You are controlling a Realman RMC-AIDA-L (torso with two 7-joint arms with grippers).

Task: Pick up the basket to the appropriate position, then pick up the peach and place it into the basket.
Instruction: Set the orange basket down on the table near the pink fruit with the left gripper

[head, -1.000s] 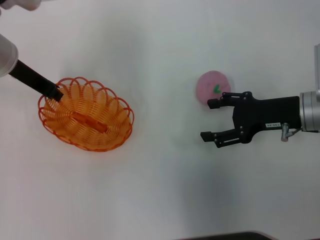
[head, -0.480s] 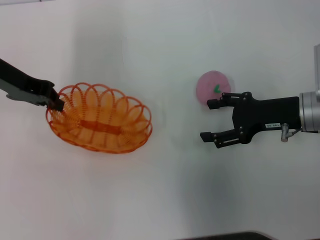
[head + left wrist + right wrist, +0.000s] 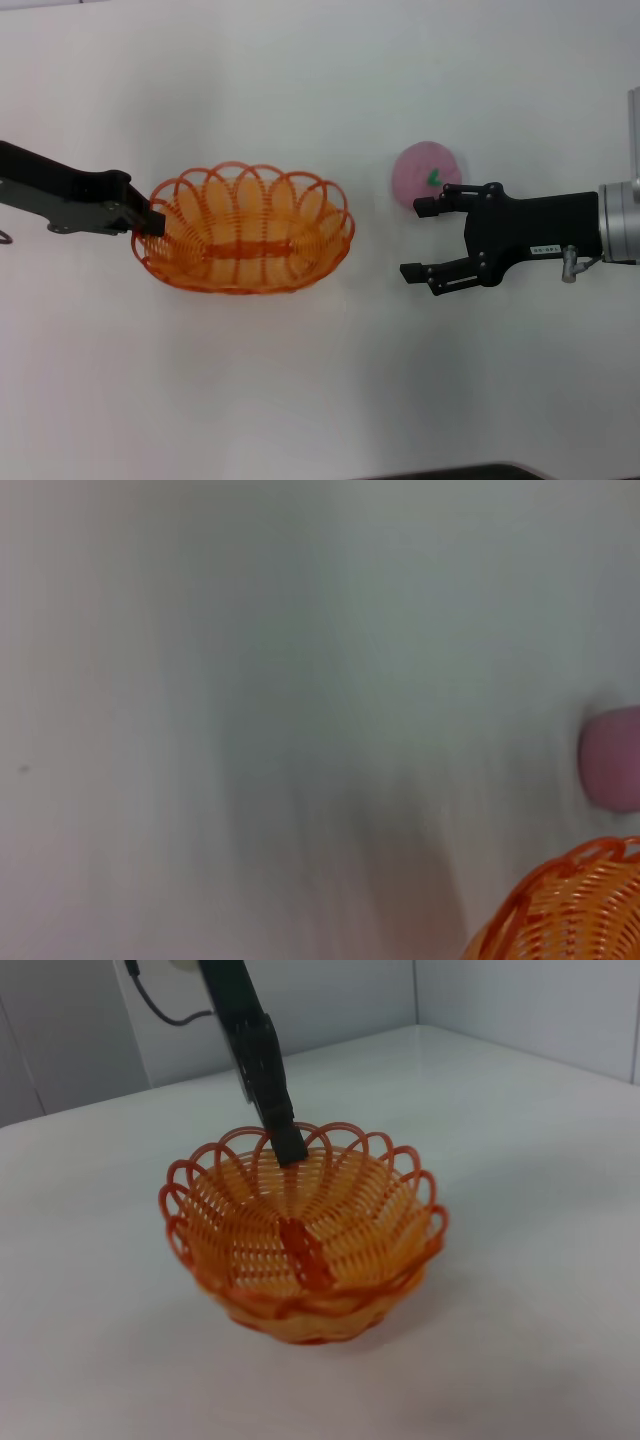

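Observation:
The orange wire basket (image 3: 245, 230) is at the middle-left of the white table. My left gripper (image 3: 150, 222) is shut on its left rim and holds it. The basket also shows in the right wrist view (image 3: 305, 1245), with the left gripper (image 3: 290, 1150) clamped on its far rim, and in the left wrist view (image 3: 565, 905). The pink peach (image 3: 427, 174) with a green leaf mark lies to the basket's right; its edge shows in the left wrist view (image 3: 612, 757). My right gripper (image 3: 422, 240) is open, just in front of the peach, apart from it.
The white table (image 3: 300, 400) stretches all round. A dark edge (image 3: 460, 472) runs along the table's front. Grey wall panels (image 3: 520, 1010) stand behind the table in the right wrist view.
My left gripper has carried the basket to the right, toward the table's middle, and turned it level. The right arm and the peach have not moved.

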